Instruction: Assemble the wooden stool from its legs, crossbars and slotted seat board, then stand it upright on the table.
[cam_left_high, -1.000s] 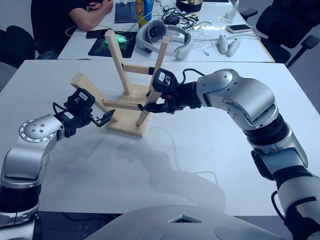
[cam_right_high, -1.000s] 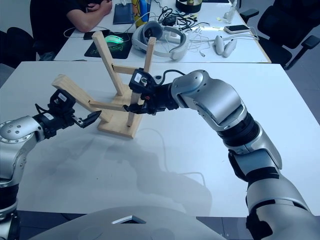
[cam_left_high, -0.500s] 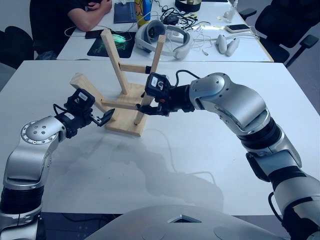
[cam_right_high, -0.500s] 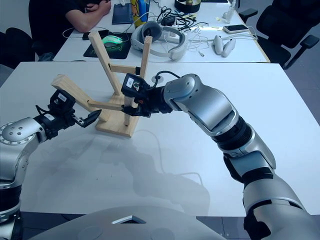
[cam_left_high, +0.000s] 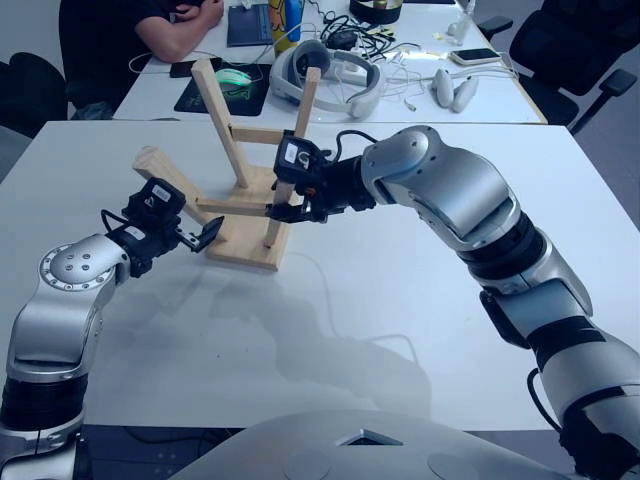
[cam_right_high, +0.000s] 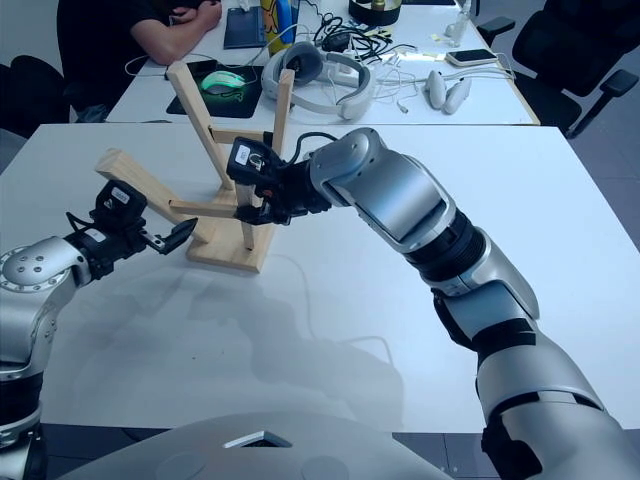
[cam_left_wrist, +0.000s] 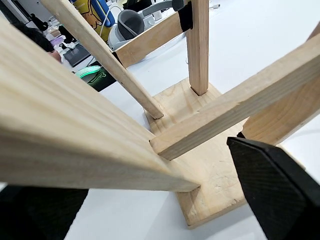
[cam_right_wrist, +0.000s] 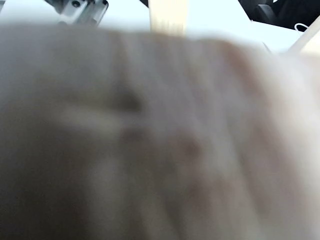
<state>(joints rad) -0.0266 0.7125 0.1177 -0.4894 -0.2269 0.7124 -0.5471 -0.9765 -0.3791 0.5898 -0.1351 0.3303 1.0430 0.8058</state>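
Standing: stool (cam_left_high: 258, 135) inverted, seat board (cam_left_high: 240, 252) flat on desk (cam_left_high: 400, 290)
Right claw (cam_left_high: 281, 205): clenched on leg (cam_left_high: 303, 105)
Left claw (cam_left_high: 203, 238): released, beside leaning leg (cam_left_high: 165, 172)
Remaining: we judge straightening that leg, then flipping upright

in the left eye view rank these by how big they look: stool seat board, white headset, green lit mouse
Largest to smallest:
1. seat board and white headset: they look about alike. The headset sits farther back and legs cover part of the board, so I won't rank them.
2. green-lit mouse: clearly the smallest.
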